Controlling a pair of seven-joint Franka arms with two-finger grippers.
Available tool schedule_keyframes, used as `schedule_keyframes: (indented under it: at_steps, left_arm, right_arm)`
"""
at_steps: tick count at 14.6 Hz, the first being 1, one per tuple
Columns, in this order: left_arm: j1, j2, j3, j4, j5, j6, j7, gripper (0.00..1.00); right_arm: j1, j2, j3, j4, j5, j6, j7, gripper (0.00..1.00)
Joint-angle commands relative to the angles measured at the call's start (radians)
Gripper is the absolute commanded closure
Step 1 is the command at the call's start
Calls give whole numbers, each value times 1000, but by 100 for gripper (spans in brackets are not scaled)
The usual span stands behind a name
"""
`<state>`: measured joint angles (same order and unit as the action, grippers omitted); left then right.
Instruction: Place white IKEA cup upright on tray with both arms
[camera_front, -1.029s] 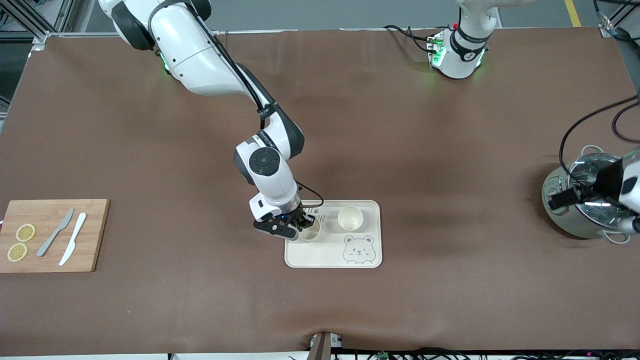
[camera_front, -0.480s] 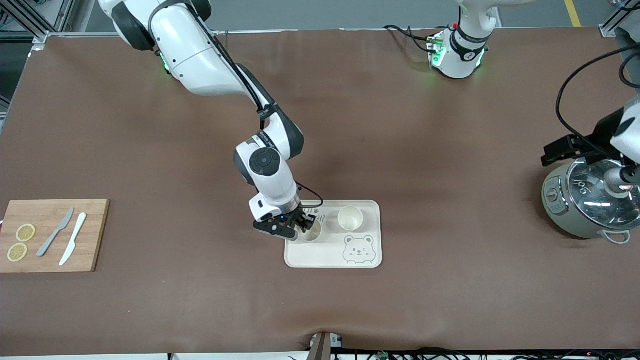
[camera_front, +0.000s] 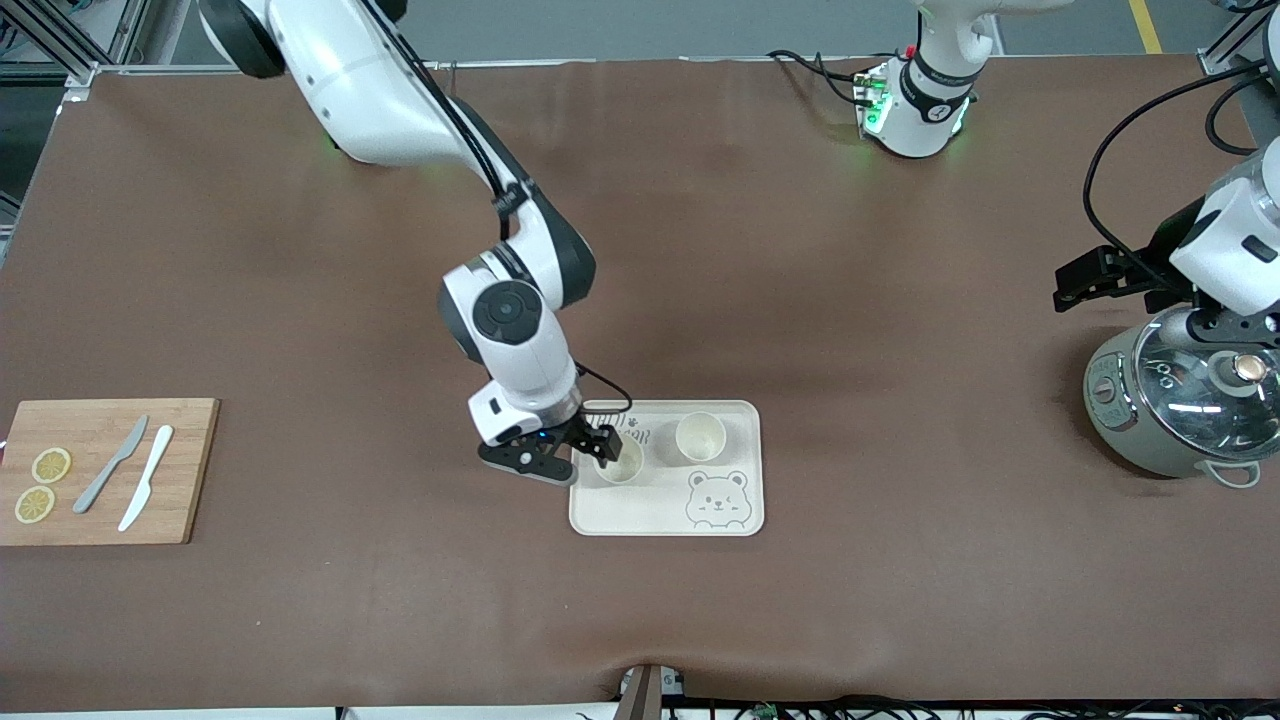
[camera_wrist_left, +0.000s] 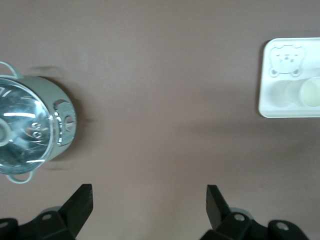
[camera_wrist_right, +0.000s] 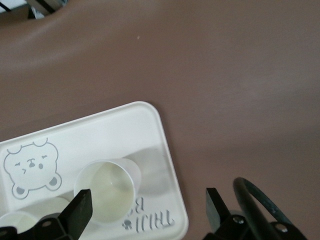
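Fingers on your right hand (camera_front: 590, 447) are spread wide and empty, and over the last second it has lifted off the cup (camera_front: 620, 462) it was closed around and drifted toward the right arm's end of the bench, so I judge that cup released. It stands upright on the tray (camera_front: 740, 420) just beside the hand, with a second cup (camera_front: 700, 436) next to it toward the left arm's end. Your left hand (camera_front: 1085, 282), wide open, has risen from the lidded pot (camera_front: 1180, 400) and hangs over its edge.
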<state>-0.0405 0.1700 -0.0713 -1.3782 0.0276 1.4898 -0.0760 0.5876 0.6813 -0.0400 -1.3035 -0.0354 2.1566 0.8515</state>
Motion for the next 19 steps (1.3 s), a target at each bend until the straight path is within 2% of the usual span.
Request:
schedule_keyframes:
  at_steps: [1,4,7,8,12,19]
  left_arm:
    - [1,-9,2,-15,66,-3,53,0]
    - [5,-9,2,-12,66,0,65,0]
    - [4,-9,2,-7,54,4,61,0]
    - [5,-9,2,-6,43,9,53,0]
    - [8,-9,8,-5,-28,43,64,0]
    - [-2,-10,1,-7,-35,46,111,0]
  right_arm:
    - [-37,-237,17,-60,5,-260,-78,0]
    - [-133,-492,17,-135,17,-534,-257,0]
    - [-316,-739,12,-322,49,-587,-528,0]
    - [-374,-767,11,-351,49,-583,-610,0]
    - [-584,-761,11,-358,49,-538,-856,0]
    - [-608,-747,9,-349,29,-541,-867,0]
